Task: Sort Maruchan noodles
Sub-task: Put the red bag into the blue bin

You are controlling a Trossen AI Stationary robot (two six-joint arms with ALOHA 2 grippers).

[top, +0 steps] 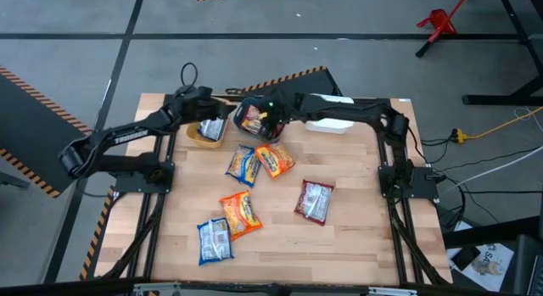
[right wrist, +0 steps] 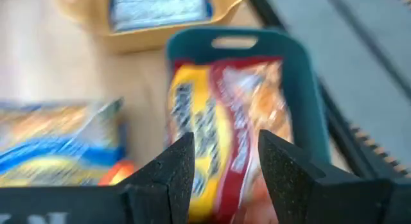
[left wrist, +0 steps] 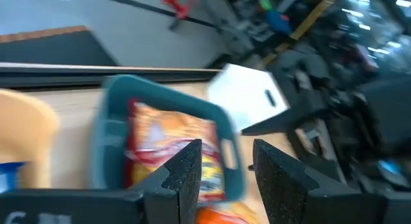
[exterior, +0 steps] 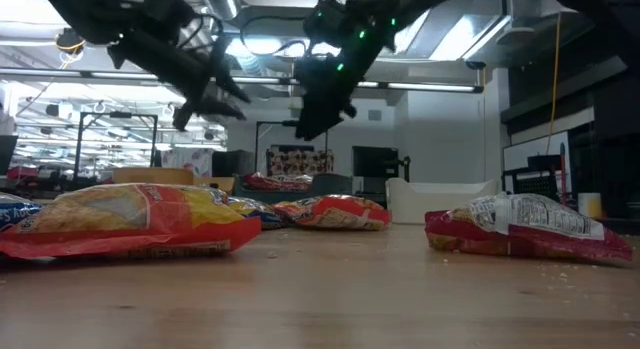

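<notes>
Wooden tabletop (top: 348, 169) fills the high view's center, where we count five Maruchan noodles packets (top: 316, 200) loose. Our right pincer (right wrist: 221, 163) hangs empty, narrowly parted, over the teal bin (top: 251, 118) at upper center; left pincer (left wrist: 225, 169), likewise parted, hovers beside it.

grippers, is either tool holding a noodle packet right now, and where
Nothing is held. The left tool and the right tool are both open and empty, above the teal plastic bin where a red-and-yellow shiny ramen packet lies.
</notes>
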